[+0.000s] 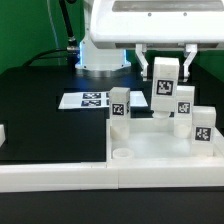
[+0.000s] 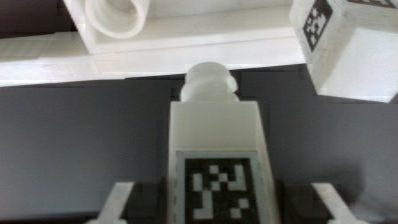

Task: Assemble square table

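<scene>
The white square table top (image 1: 150, 148) lies at the front, with an open round socket (image 1: 122, 153) at its near corner on the exterior view's left. Three short white tagged legs stand upright on it: one (image 1: 119, 106), a second (image 1: 185, 102), a third (image 1: 203, 126). My gripper (image 1: 166, 68) is shut on another tagged leg (image 1: 165, 86) and holds it upright in the air above the top. In the wrist view this leg (image 2: 214, 140) sits between my gripper's (image 2: 217, 205) fingers. Its round tip points at the table top's rim (image 2: 178, 55), with a standing leg (image 2: 347, 55) beside it.
The marker board (image 1: 88, 100) lies flat on the black table behind the top, toward the exterior view's left. A long white bar-shaped wall piece (image 1: 60, 176) runs along the front edge. The robot base (image 1: 100, 55) stands at the back.
</scene>
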